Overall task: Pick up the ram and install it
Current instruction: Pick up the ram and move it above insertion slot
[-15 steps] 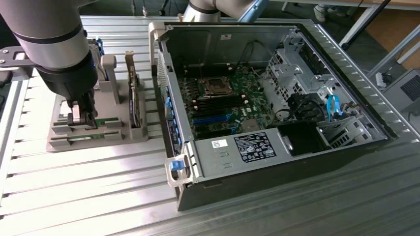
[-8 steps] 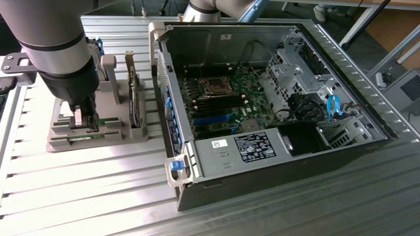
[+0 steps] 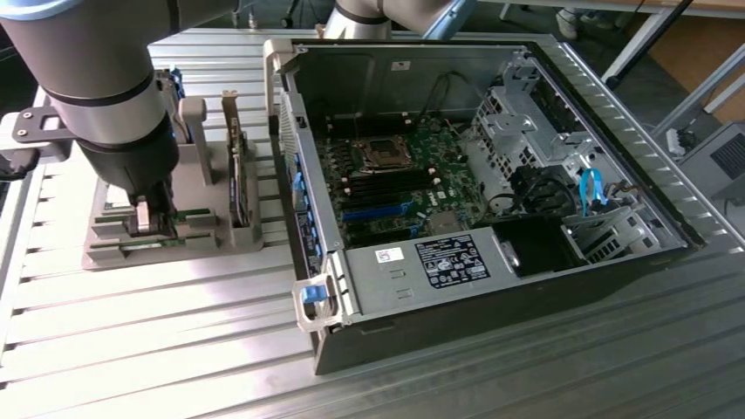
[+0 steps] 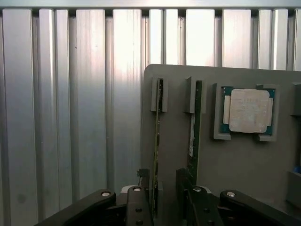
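**Over the parts holder, claw open around the ram**

Beside the open computer case (image 3: 407, 61), toward the exterior view's left, the robot arm reaches straight down onto a grey parts holder (image 3: 117, 253) that sits on the ribbed metal table (image 3: 174, 349). The gripper (image 3: 153, 229) is low in the holder's slots, its fingers spread wide and holding nothing.

From the wrist view, the gripper (image 4: 164, 207) straddles the ram (image 4: 157, 136). The ram is a thin green stick standing on its long edge in a slot of the holder (image 4: 235, 169), and it runs away from the camera between the two dark fingers (image 4: 136, 209). It sits nearer one finger than the other. I think there is still a sliver of air on both sides, though from this angle I cannot be sure that neither finger touches it.

A second memory stick (image 4: 194, 122), with a white label on its face, stands in the neighbouring slot. It is parallel to the ram and in line with the other finger. Further along the holder, a square silver processor chip (image 4: 248, 110) lies flat in its own nest.

Inside the case, the green main board (image 3: 396, 188) lies face up. A labelled power supply (image 3: 431, 262) sits at the near end, and a blue cable (image 3: 588, 188) loops on the exterior view's right.
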Motion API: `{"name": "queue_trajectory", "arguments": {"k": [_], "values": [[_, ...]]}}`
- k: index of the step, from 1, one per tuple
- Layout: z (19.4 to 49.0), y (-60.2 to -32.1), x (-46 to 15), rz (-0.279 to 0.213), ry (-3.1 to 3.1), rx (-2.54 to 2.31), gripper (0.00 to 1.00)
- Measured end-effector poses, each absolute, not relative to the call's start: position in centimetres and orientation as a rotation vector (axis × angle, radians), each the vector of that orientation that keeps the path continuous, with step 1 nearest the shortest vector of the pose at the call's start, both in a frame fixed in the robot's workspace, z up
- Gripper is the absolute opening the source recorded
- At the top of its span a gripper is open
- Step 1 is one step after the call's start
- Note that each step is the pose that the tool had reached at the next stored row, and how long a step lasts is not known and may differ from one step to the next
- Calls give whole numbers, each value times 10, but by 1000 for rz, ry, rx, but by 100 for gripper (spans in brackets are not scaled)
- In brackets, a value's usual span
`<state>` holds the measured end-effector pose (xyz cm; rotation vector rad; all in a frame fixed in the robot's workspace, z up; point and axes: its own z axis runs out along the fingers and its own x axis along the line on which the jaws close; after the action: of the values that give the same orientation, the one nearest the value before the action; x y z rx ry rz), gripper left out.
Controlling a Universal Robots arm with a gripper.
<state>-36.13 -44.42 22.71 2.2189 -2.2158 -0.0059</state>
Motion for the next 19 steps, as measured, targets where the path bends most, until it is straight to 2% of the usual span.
{"name": "queue_trajectory", "arguments": {"k": [19], "values": [[207,-444,-369,-6,-2216,2219,35]]}}
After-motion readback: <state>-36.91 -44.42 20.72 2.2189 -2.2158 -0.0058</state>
